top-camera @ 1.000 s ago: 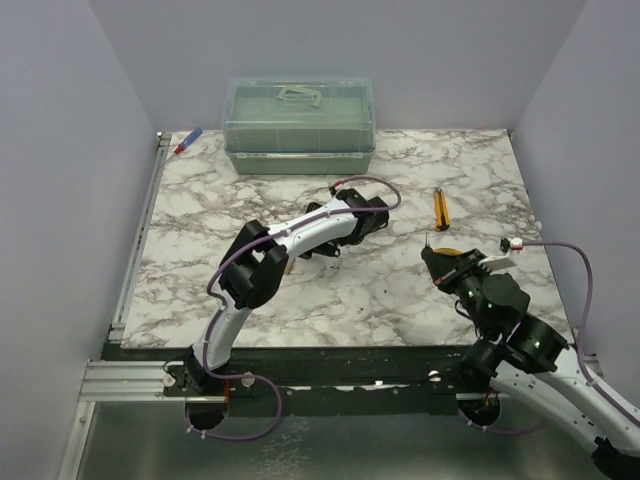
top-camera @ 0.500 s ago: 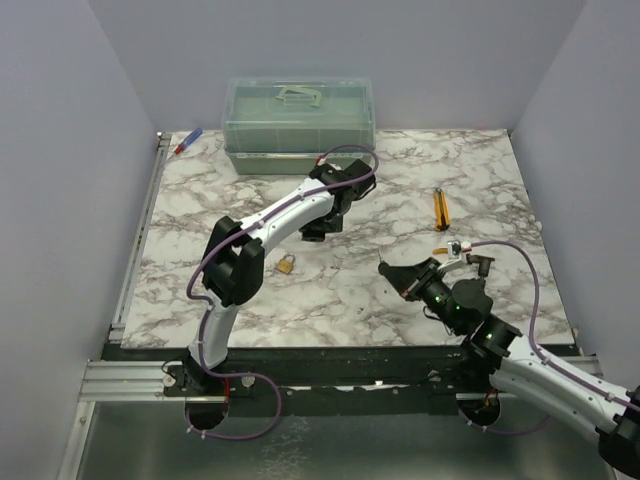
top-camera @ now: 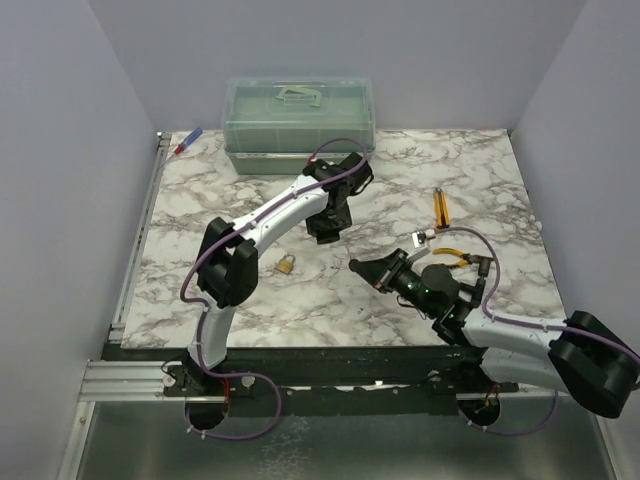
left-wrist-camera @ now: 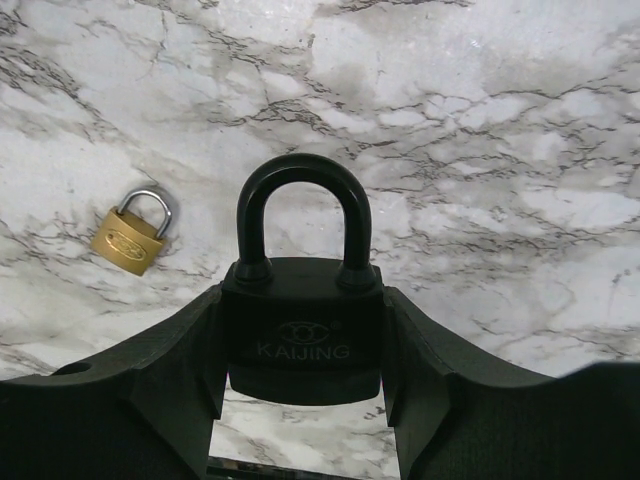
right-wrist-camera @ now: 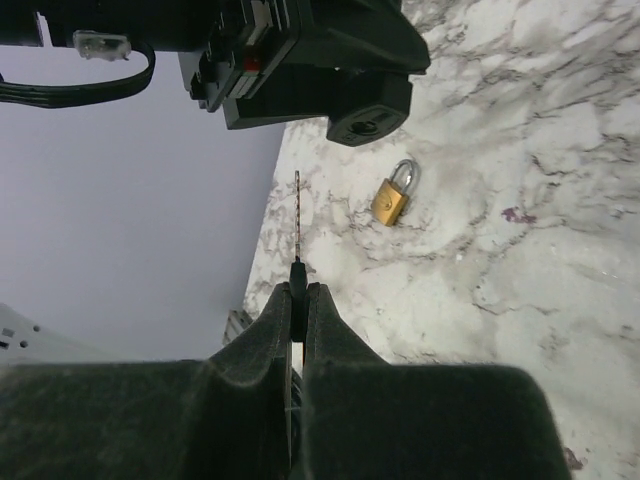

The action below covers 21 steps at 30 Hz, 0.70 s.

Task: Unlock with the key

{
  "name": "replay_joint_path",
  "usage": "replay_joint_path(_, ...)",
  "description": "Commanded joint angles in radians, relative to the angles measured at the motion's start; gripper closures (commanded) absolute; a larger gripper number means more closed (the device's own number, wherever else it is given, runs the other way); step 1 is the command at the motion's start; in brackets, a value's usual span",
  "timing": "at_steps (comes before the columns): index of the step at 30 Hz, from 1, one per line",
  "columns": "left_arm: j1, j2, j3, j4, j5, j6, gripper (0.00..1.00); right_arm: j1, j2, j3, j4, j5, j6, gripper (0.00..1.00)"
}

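The small brass padlock lies flat on the white marble table, left of both hands. Nothing holds it.

Just right of it, and higher in the top view, is the left gripper. It squeezes the big black padlock by its two sides. The lock's loop points away from the hand, toward the top of the left wrist view.

Further right and lower is the right gripper. Its fingers are pressed together on the tiny key with the round black head. The head sits between the fingers, and the thin dark shaft sticks straight out in front.

In the right wrist view the shaft points up the frame. The round keyhole on the bottom of the black padlock faces this hand. It sits above the key's tip and a little to the right. They are near but apart.

I think the right hand must shift the key a bit toward the right of the frame. Then the shaft lines up with the hole and can push in.
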State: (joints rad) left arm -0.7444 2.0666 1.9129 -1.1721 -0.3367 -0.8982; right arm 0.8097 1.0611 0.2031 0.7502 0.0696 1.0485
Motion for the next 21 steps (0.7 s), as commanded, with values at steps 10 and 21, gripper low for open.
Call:
replay_joint_path(10, 0.019, -0.095, -0.025, 0.038, 0.102, -0.153, 1.00, -0.032, 0.222, 0.076, 0.267, -0.109, 0.117, 1.00)
replay_joint_path(21, 0.019, -0.105, -0.042, 0.059, 0.122, -0.145, 1.00, -0.089, 0.383, 0.134, 0.315, -0.220, 0.166, 1.00)
